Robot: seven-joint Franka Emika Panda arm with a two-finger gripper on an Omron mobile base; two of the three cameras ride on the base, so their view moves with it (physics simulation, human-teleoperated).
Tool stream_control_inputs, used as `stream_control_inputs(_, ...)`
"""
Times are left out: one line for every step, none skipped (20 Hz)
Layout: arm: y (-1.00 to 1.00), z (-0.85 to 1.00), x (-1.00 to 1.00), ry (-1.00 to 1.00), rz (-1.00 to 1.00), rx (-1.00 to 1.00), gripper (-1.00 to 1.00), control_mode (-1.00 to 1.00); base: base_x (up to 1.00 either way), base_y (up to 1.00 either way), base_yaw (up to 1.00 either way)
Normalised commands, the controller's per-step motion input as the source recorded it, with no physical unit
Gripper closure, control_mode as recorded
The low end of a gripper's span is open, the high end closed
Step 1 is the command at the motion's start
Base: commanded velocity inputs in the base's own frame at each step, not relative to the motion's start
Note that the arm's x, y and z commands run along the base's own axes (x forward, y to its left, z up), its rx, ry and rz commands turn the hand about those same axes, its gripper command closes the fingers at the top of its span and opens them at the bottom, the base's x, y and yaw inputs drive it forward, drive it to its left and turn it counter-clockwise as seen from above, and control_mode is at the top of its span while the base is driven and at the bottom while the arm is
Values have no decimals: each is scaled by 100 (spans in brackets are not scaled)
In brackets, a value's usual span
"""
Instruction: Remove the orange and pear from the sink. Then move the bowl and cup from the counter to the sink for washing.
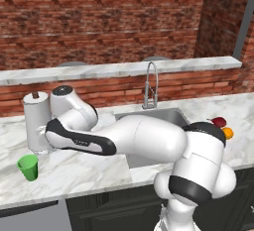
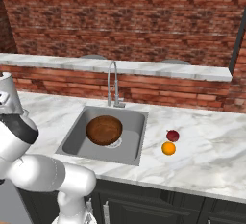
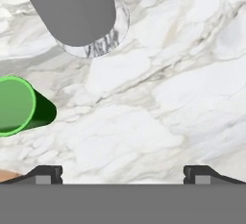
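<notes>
The green cup (image 1: 28,167) stands upright on the white marble counter (image 1: 79,173), left of the sink (image 2: 77,143). In the hand view the cup (image 3: 19,105) sits at the left edge, and my gripper (image 3: 123,175) hangs open over bare marble to its right, with nothing between the fingertips (image 3: 48,174). The brown wooden bowl (image 2: 104,130) rests inside the sink over the drain. The orange (image 2: 168,148) and the dark red pear (image 2: 172,135) lie side by side on the counter right of the sink. My arm stretches left across the sink in the left base view.
A paper towel roll (image 1: 35,121) on a holder stands just behind the cup; its grey post and round base (image 3: 93,45) show at the top of the hand view. The steel tap (image 2: 113,83) rises behind the sink, below the marble ledge (image 1: 124,69) and brick wall.
</notes>
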Motion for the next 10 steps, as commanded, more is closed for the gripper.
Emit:
stream_control_inputs(22,-6,-5,-3,-2,0,-100,-100,0,0,0)
stream_control_inputs(21,-6,-5,-3,-1,0,-100,-100,0,0,0)
stream_control_inputs(19,-6,-3,0,0,0,-100,-100,0,0,0)
stream_control_inputs(18,-6,-2,0,0,0,-100,-100,0,0,0)
stream_control_inputs(20,-6,0,0,0,0,-100,-100,0,0,0)
stream_control_inputs(18,-4,0,0,0,0,-100,-100,0,0,0)
stream_control_inputs(19,-4,0,0,0,0,-100,-100,0,0,0)
stream_control_inputs(18,-3,0,0,0,0,-100,-100,0,0,0)
stream_control_inputs(18,-4,0,0,0,0,-100,-100,0,0,0)
stream_control_inputs(18,-4,0,0,0,0,-100,-100,0,0,0)
